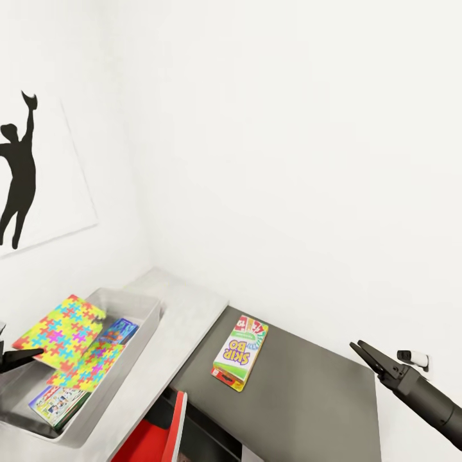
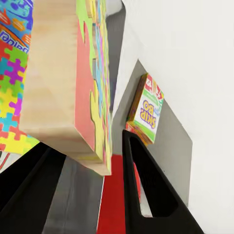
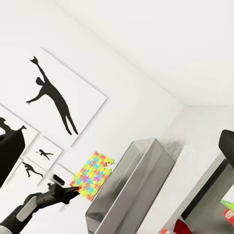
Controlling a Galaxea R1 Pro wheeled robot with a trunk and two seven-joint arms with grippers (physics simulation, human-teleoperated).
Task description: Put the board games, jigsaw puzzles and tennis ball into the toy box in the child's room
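One puzzle is clamped in the left jaws over the tray; right jaws are wide open, empty.

Left end effector grips a jigsaw puzzle beside the SKIP BO box.

The left gripper enters the head view at 8 o'clock, its fingers clamped on a jigsaw puzzle. The right gripper, at 4 o'clock, points toward 10 o'clock, jaws wide apart, empty.
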